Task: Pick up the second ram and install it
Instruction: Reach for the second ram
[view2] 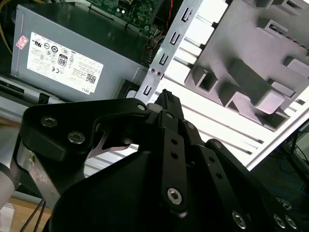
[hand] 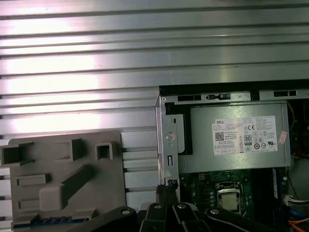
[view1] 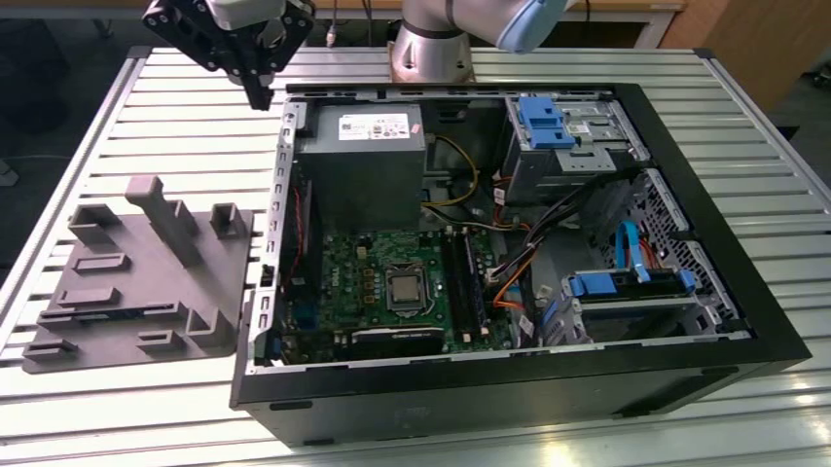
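Observation:
My gripper [view1: 261, 97] hangs high over the slatted table at the exterior view's upper left, just outside the computer case's corner. Its black fingers meet at a point in both wrist views [view2: 165, 94] [hand: 166, 186] and hold nothing. The grey moulded holder tray [view1: 143, 292] [hand: 63, 179] [view2: 251, 82] lies on the table beside the case. A thin dark strip with a blue-green edge, which looks like the second ram [view1: 115, 313] [hand: 53, 221], lies flat in a long slot of that tray. The motherboard's black slot rails [view1: 461, 282] run beside the processor socket [view1: 405, 288].
The open black case [view1: 520, 389] takes up the middle and the exterior view's right. Inside it are a grey power supply [view1: 361, 161] [hand: 236, 137], blue drive brackets [view1: 546, 122] and orange and blue cables [view1: 513, 282]. The arm's base [view1: 429, 49] stands behind the case.

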`<state>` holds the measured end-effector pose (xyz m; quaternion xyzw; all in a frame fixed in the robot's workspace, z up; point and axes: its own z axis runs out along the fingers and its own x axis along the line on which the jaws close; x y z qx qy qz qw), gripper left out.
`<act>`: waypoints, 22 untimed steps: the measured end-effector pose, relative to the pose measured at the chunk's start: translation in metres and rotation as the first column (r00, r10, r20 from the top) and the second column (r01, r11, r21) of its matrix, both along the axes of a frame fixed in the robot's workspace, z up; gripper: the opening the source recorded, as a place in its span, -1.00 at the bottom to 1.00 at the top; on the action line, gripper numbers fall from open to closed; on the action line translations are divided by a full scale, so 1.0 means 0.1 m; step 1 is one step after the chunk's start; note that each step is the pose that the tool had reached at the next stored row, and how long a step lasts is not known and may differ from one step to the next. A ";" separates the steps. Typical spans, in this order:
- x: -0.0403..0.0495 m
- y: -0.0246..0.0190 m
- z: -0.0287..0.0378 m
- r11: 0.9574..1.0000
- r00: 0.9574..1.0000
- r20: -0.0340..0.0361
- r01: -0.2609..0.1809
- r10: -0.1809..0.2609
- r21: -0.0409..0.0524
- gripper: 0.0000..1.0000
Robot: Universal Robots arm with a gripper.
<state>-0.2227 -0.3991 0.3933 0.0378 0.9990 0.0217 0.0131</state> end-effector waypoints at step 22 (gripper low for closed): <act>-0.142 -0.007 -0.001 1.000 1.000 0.000 -0.001 0.001 0.000 -0.79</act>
